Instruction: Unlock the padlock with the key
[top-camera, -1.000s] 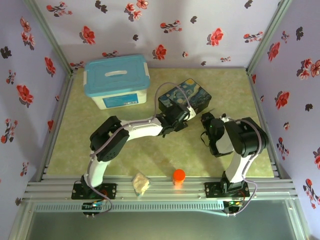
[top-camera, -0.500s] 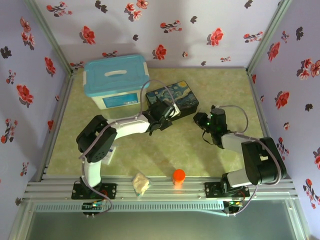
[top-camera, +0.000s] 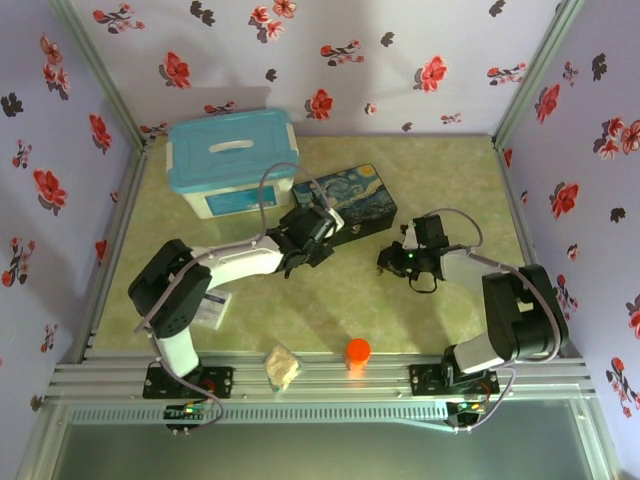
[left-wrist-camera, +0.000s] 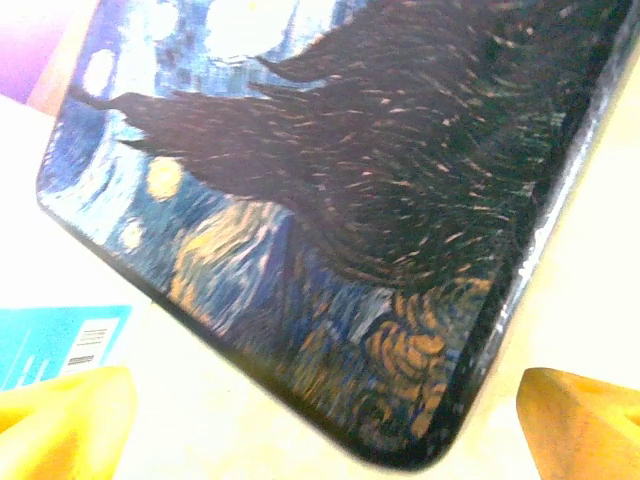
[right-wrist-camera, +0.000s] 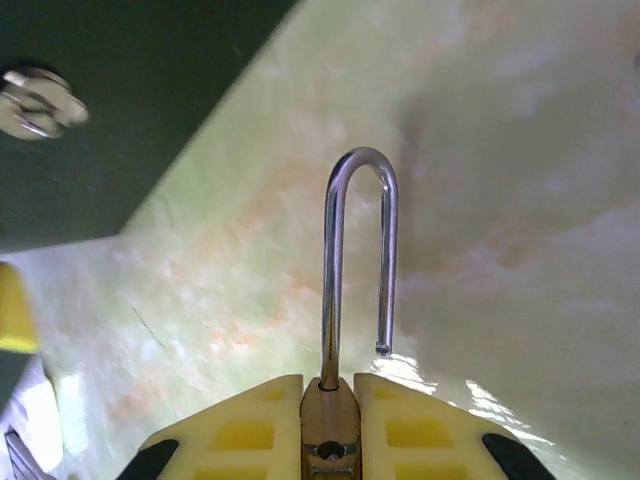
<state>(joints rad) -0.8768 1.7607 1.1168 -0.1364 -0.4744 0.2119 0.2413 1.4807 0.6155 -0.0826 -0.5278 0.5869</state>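
Note:
My right gripper is shut on the padlock, gripping its pale brass body between the yellow fingers. The thin silver shackle sticks out ahead with one end free of the body, just above the table. From above, the right gripper hovers at centre right, pointing left. My left gripper is open, its yellow fingertips far apart with nothing between them, at the near corner of the painted tin. From above, the left gripper is at the tin's left end. I cannot make out the key.
A blue lidded bin stands at the back left. An orange cap and a crumpled beige lump sit on the front rail. A small silvery bit shows against a dark surface; I cannot tell what it is.
The left arm has swung left and its jaws have spread wider. The right arm has stretched out and turned its gripper, with the padlock, leftward. The tin has shifted slightly left.

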